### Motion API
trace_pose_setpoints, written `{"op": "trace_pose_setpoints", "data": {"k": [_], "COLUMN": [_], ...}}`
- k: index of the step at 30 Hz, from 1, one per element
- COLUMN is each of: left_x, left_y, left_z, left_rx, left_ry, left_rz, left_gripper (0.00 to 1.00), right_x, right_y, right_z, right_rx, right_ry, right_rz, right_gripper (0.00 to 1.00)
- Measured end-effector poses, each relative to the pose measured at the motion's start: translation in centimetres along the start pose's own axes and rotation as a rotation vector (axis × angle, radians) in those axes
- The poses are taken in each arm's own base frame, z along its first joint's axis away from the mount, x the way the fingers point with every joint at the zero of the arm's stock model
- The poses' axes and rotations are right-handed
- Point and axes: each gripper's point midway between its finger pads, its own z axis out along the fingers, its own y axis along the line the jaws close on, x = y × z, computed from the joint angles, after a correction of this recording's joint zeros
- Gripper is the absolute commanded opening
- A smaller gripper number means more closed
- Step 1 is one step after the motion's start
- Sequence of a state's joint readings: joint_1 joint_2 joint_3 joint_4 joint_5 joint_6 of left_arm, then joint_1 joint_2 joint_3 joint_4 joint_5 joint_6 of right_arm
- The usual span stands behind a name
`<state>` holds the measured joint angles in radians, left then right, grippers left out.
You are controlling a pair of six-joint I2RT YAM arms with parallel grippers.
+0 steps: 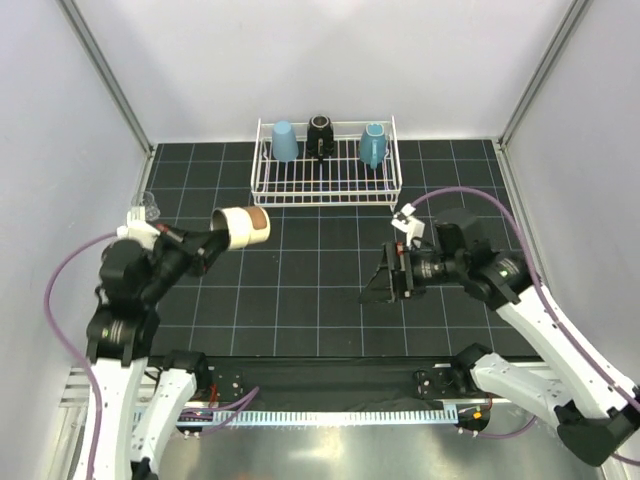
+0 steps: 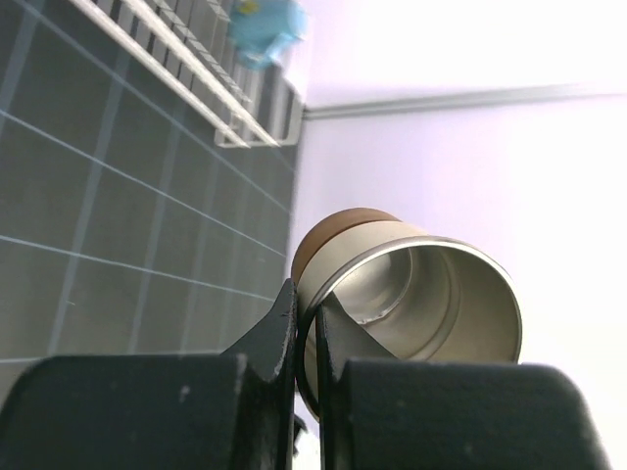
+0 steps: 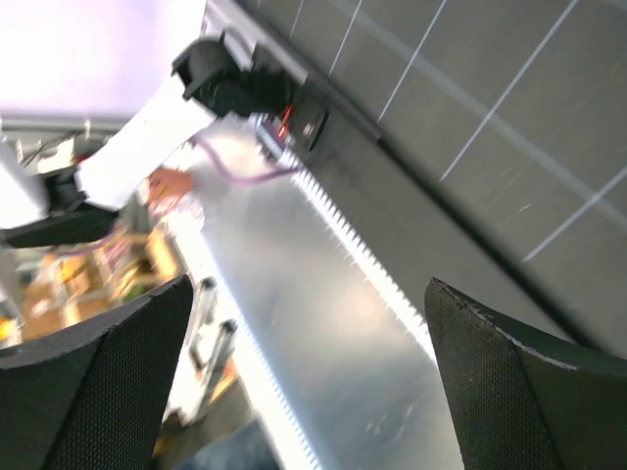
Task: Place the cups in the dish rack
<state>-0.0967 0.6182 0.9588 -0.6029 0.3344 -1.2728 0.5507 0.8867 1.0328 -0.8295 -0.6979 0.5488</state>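
Note:
The white wire dish rack [image 1: 325, 180] stands at the back of the table, also seen in the left wrist view [image 2: 186, 73]. Upside down in it are a light blue tumbler [image 1: 284, 141], a black cup [image 1: 320, 135] and a teal mug [image 1: 373, 145]. My left gripper [image 1: 214, 241] [image 2: 306, 315] is shut on the rim of the tan metallic cup [image 1: 245, 226] [image 2: 411, 294], one finger inside and one outside. The cup hangs on its side above the table's left part. A tiny clear glass [image 1: 150, 207] stands at the left edge. My right gripper [image 1: 385, 284] [image 3: 309, 328] is open and holds nothing.
The black gridded mat [image 1: 310, 300] covers the table. White walls close in the left, back and right. A metal strip [image 3: 323, 323] and cable fittings run along the near edge, below the right gripper's view.

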Motion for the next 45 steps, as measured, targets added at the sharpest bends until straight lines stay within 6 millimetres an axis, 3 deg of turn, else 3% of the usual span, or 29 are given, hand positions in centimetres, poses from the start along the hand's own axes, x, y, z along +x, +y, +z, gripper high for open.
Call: {"op": "trace_pose_setpoints", "data": {"k": [4, 7, 12, 15, 24, 29, 37, 45], "left_x": [1.7, 2.7, 3.9, 4.5, 5.7, 5.9, 5.3, 5.2], "left_y": [-2.0, -2.1, -1.6, -1.8, -4.1, -4.3, -5.7, -6.3], "left_z": [-3.9, -5.3, -5.6, -5.7, -6.7, -6.4, -5.7, -5.5], "left_rx": [0.138, 0.183, 0.192, 0.202, 0.318, 0.338, 0.386, 0.397], "left_ry": [0.011, 0.032, 0.092, 0.133, 0.226, 0.264, 0.275, 0.292], "left_rz": [-0.006, -0.041, -0.118, -0.158, -0.136, -0.16, -0.201, -0.222], "left_gripper": [0.0, 0.0, 0.0, 0.0, 0.0, 0.0, 0.0, 0.0], "right_x": [1.0, 0.8, -1.1, -2.2, -5.6, -7.0, -8.2, -8.8], "right_y": [0.9, 3.4, 10.2, 13.0, 17.4, 19.8, 20.7, 20.1], "right_z": [1.6, 1.6, 1.1, 1.6, 6.5, 7.0, 7.8, 9.3], "right_rx": [-0.042, -0.098, -0.285, -0.377, -0.446, -0.491, -0.508, -0.485], "right_ry": [0.09, 0.117, 0.095, 0.08, 0.074, 0.048, 0.034, 0.031], "right_rz": [0.043, 0.017, -0.087, -0.084, 0.013, -0.007, -0.023, -0.011], "right_gripper": [1.0, 1.0, 1.0, 1.0, 1.0, 1.0, 0.99, 1.0]}}
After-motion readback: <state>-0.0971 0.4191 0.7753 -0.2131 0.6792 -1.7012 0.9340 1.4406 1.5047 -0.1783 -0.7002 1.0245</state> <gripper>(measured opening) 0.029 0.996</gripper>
